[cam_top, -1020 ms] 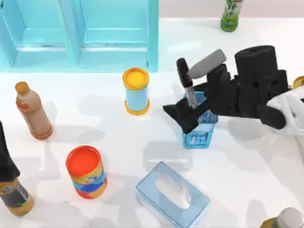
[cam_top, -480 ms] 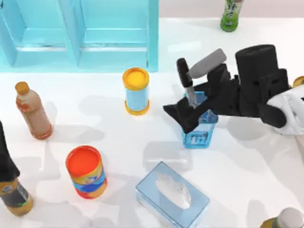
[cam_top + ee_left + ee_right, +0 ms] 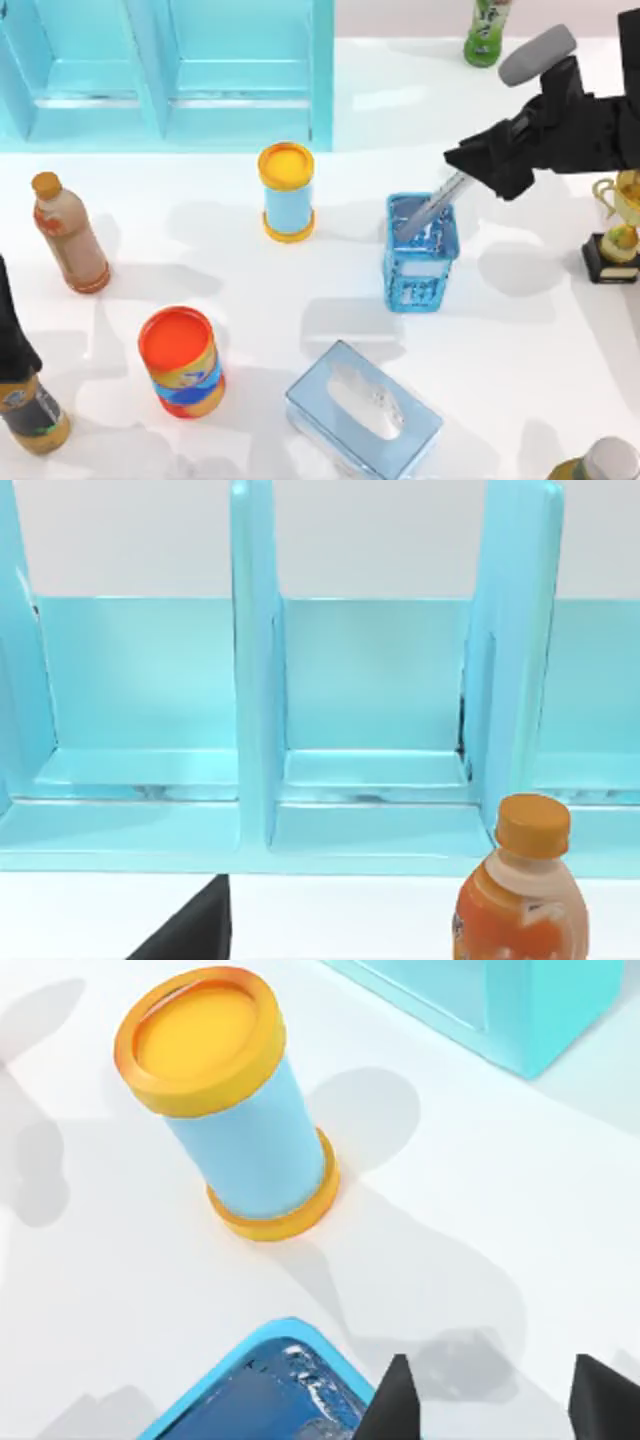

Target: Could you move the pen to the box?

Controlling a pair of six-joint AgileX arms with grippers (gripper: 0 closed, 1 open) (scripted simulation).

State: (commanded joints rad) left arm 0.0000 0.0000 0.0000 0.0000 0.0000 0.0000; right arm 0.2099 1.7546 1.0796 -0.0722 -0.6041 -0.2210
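The slim silver-grey pen [image 3: 432, 206] now leans inside the translucent blue box [image 3: 420, 252]. The right claw [image 3: 487, 166], fingers spread and empty, has lifted away above the box; the placement looks done.

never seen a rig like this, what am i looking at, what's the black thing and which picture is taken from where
This is a simulated table with two robot arms. The large picture looks straight down from above; the other two come from cameras on each arm's wrist.

The black shape at the upper right is the right arm. Its right pincer hangs just past the blue box. In its wrist view the fingers are apart with nothing between them. The silver pen leans inside the box.

The left arm sits parked at the left edge, its camera facing the cyan shelf.

Also on the white table: a blue cup, a red can, a tissue box, a trophy and several bottles.
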